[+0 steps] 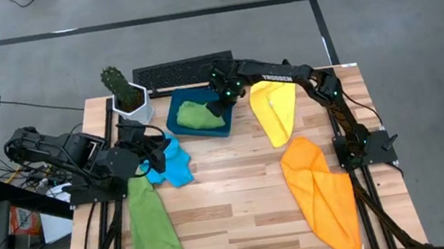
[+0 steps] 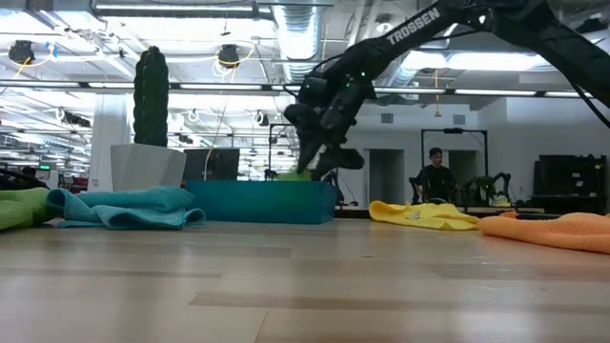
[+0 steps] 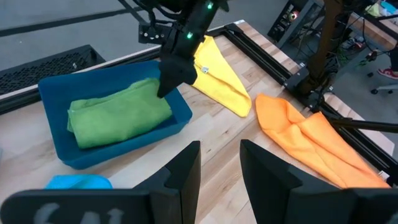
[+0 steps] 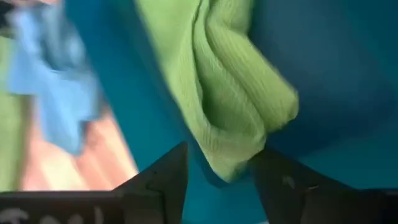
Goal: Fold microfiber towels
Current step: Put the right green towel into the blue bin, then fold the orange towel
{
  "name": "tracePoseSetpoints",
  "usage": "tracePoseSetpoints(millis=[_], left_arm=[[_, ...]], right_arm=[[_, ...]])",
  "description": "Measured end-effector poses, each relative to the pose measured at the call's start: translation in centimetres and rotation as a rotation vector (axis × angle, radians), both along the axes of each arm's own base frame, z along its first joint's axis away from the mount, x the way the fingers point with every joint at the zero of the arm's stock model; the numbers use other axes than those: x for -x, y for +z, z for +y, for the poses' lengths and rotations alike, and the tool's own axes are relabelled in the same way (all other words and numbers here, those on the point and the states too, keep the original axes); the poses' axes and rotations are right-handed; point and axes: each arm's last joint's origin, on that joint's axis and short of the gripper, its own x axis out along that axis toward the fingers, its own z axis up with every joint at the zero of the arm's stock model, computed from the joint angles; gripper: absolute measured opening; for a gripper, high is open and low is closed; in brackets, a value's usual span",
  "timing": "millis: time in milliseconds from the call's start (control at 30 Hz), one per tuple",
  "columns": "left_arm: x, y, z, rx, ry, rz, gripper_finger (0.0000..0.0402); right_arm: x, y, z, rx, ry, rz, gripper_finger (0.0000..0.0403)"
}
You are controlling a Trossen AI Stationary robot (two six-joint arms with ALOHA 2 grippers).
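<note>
A green towel (image 1: 200,115) lies folded in the dark teal tray (image 1: 172,114) at the table's far middle. My right gripper (image 1: 216,108) is open, low over the tray, its fingers on either side of that towel's corner (image 4: 231,163). My left gripper (image 3: 219,168) is open and empty above the table at the left, beside the crumpled sky-blue towel (image 1: 172,162). A second green towel (image 1: 153,230) lies at the near left. The yellow towel (image 1: 275,110) lies at the far right and the orange towel (image 1: 320,192) at the near right, both flat on the table. My right gripper comes at the folded green towel from above, slanting down, with the towel's corner (image 4: 231,163) in the gap between its open fingers. The towel rests on the tray's floor. I cannot tell whether the fingers touch it.
A potted cactus (image 1: 125,94) stands at the far left next to the tray, and a black mesh-topped box stands just beyond the far edge. Bare wood shows in the table's middle and near side. A person (image 2: 437,177) stands far off in the room.
</note>
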Motion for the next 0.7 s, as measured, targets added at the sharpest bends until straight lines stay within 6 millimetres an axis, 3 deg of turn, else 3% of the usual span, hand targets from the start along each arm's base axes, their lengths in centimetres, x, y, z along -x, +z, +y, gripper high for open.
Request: tracePoseSetpoints(millis=[167, 333, 567, 700], left_arm=[[0.0, 0.0, -0.1, 0.014, -0.016, 0.006, 0.0105], [0.0, 0.0, -0.1, 0.016, -0.016, 0.006, 0.0105], [-0.2, -0.7, -0.3, 0.021, -0.027, 0.069, 0.0105], [0.0, -1.2, -1.0, 0.088, -0.079, 0.123, 0.0105]], right_arm=[[0.4, 1.3, 0.4, 0.134, 0.009, 0.144, 0.02], [-1.3, 3.0, 1.2, 0.232, 0.059, 0.037, 0.0192], [-2.1, 2.6, 3.5, 0.247, 0.144, 0.053, 0.0161], [-0.4, 5.8, 6.3, 0.237, 0.251, 0.094, 0.0147]])
